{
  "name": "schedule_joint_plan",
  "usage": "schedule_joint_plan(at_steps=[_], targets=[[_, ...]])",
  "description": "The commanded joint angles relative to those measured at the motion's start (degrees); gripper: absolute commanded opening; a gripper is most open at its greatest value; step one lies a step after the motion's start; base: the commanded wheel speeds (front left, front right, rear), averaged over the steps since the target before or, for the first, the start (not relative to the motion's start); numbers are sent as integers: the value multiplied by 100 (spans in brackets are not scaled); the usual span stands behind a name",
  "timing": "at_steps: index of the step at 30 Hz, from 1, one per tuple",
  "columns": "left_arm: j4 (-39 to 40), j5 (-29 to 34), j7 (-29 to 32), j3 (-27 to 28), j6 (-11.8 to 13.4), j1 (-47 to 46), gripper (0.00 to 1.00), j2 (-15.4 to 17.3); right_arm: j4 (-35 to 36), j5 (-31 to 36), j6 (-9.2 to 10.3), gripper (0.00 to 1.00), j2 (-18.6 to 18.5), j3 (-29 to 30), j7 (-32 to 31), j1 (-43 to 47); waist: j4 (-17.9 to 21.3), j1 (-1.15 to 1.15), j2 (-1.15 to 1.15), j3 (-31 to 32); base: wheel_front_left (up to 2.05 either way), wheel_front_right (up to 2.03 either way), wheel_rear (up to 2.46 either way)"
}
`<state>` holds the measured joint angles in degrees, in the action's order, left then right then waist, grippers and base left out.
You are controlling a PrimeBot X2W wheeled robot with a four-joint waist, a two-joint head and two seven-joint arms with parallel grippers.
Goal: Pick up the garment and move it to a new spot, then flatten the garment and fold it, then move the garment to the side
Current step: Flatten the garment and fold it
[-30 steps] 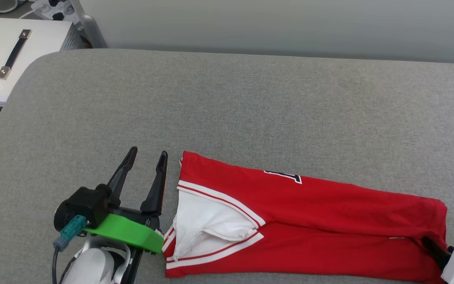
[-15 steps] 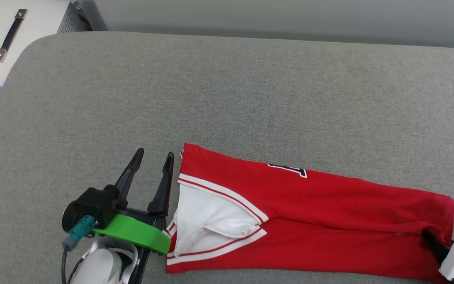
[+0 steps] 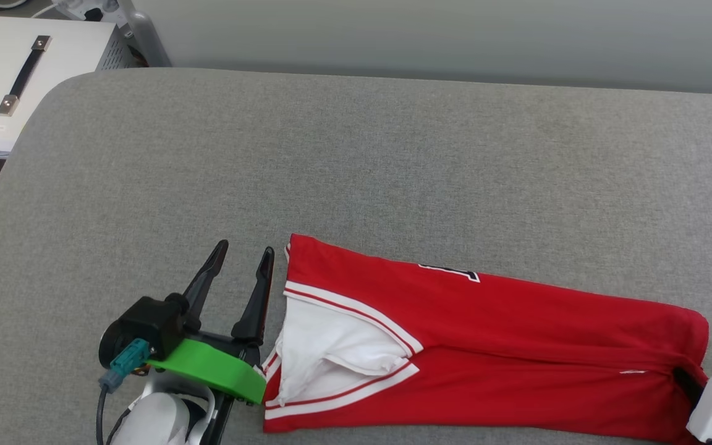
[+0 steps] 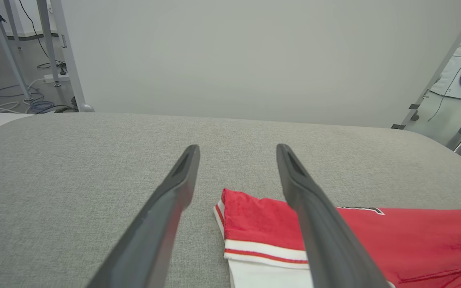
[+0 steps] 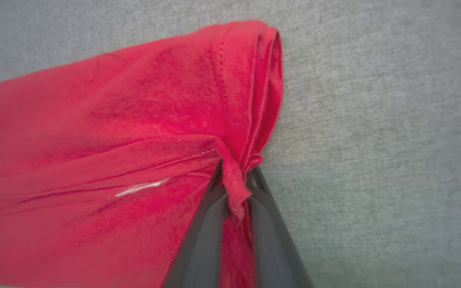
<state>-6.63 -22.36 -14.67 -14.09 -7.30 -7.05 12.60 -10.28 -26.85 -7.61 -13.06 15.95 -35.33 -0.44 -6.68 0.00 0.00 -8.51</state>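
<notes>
On the grey padded table (image 3: 356, 154), near my edge, the garment (image 3: 517, 334) lies as a long strip running left to right, white sleeve end leftward. My right pincer (image 5: 236, 176) nips its right end; my left pincer (image 3: 245, 247) gapes wide just beside the sleeve end.

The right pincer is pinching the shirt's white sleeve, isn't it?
No. The right pincer is pinching the red end of the shirt, not the white sleeve. The right wrist view shows red cloth bunched between its fingers.
</notes>
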Motion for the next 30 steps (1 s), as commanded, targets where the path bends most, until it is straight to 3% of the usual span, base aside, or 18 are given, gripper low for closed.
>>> schedule_joint_plan(at_steps=[1,7,11,19,30], targets=[[0,-46,-32,25,-18,-4,100,30,-86,55,12,0,-112,63,49,-15,20,0,0,61,0,0,0],[7,-69,-32,6,-18,19,100,62,-252,190,12,0,-469,401,258,-108,18,0,0,121,0,0,0],[3,-81,-32,-6,-18,28,100,76,-466,646,12,0,-730,508,526,-96,-8,0,0,167,0,0,0],[-51,-109,-32,0,-18,188,100,60,-458,580,12,0,-492,322,788,-63,-9,0,0,417,0,0,0],[-68,-182,-33,36,-18,346,100,12,821,263,12,0,-235,-284,403,497,1,0,0,683,0,0,0]])
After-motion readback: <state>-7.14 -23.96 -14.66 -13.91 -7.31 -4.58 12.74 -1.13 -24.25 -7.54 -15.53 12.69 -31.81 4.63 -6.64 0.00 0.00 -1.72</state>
